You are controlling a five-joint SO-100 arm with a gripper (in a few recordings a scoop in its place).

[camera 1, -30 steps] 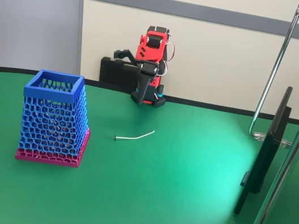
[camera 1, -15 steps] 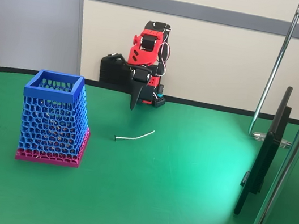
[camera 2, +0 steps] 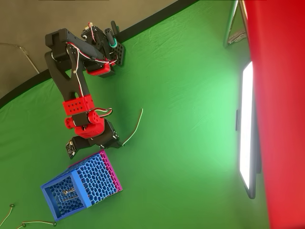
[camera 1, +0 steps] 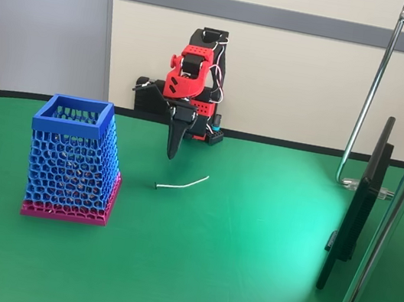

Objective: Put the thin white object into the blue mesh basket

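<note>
I've got the gripper (camera 1: 172, 150) hanging over the green table (camera 1: 245, 267), fingers pointing down and tapering to a single dark point in the fixed view, but the jaws are slightly open with nothing between them. The thin white object (camera 1: 181, 183) lies flat on the cloth, below and slightly right of the tips in that view, not touching them. Its long axis runs from the dark tip at lower left up to the right. From overhead, the thin white object (camera 2: 134, 128) sits just right of the gripper (camera 2: 116, 142), its lower end nearest the fingers. The blue mesh basket (camera 1: 44, 123) stands upright on the left, well apart. I reckon the jaws must open further, then straddle the wire crosswise.
</note>
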